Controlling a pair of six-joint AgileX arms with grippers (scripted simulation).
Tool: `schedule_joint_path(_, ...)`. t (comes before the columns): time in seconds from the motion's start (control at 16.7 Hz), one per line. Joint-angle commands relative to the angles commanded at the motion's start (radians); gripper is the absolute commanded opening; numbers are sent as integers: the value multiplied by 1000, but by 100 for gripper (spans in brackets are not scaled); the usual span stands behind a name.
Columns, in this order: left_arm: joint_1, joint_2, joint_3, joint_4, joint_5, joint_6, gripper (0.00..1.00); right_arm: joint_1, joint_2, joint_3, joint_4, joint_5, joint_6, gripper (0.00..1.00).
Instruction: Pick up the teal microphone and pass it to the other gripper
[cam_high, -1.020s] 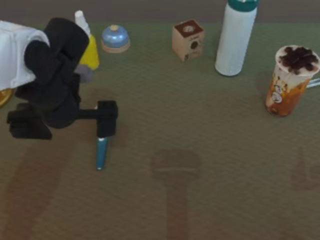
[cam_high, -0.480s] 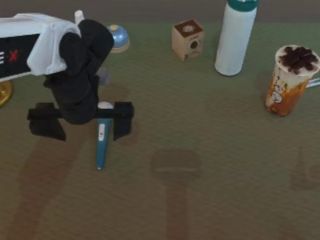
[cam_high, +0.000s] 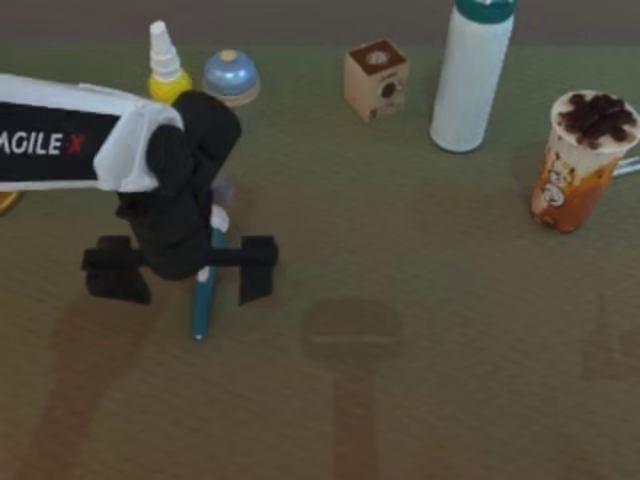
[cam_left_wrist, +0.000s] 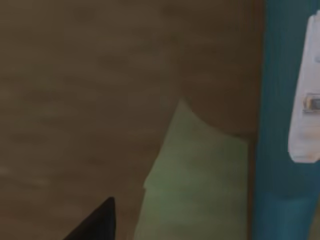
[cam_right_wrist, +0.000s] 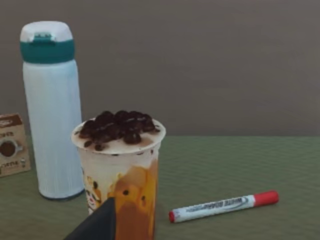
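The teal microphone (cam_high: 204, 302) lies on the green table left of centre, its white-grey head (cam_high: 218, 216) toward the back. My left gripper (cam_high: 186, 272) hovers over its upper shaft, open wide. One finger (cam_high: 257, 270) stands to the microphone's right and the other (cam_high: 115, 272) well to its left, neither touching it. The left wrist view shows the teal shaft (cam_left_wrist: 278, 125) with its white switch (cam_left_wrist: 305, 107) close up, and one dark fingertip (cam_left_wrist: 95, 226) apart from it. My right arm is outside the top view; its wrist view shows one fingertip (cam_right_wrist: 97, 227) off to the side, nothing held.
Along the back stand a yellow bottle (cam_high: 165, 68), a blue bell (cam_high: 231, 77), a wooden box (cam_high: 376, 80) and a tall white bottle with teal cap (cam_high: 470, 75). A bubble tea cup (cam_high: 585, 160) is at the right, with a red-capped marker (cam_right_wrist: 222, 206) beside it.
My left arm has swung right and toward the front, bringing the open gripper down over the microphone. The yellow bottle is now uncovered. The microphone has not moved.
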Motion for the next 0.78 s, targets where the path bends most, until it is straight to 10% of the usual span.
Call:
schedule_joint_path(0.48, 3, 88, -52, 133, 1, 5, 100, 0, 0, 0, 0, 0, 0, 100)
schedule_joint_path(0.78, 3, 88, -52, 133, 1, 5, 62, 0, 0, 0, 0, 0, 0, 100)
